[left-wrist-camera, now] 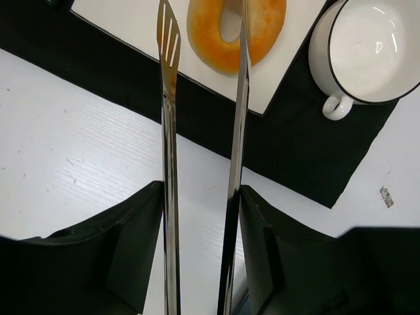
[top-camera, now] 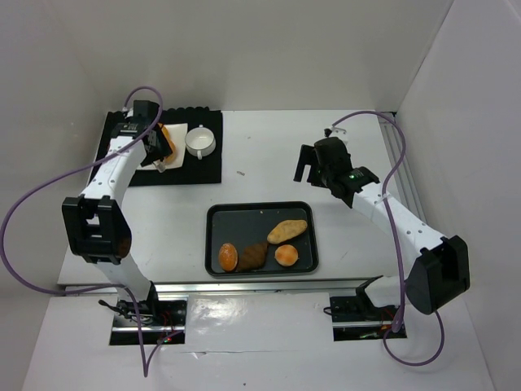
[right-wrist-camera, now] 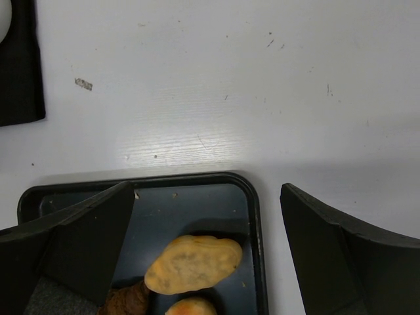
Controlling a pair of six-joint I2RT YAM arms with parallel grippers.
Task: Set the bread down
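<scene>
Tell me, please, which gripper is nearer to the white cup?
Left. The left gripper is over the plate just beside the cup, tongs above the ring bread. The right gripper hangs across the table, above the tray's far right corner.

Ring bread: golden-orange, doughnut-shaped, lying flat on white square plate atop black mat. Dark tray: oval tan roll, brown pastry, two round orange buns, all loose
</scene>
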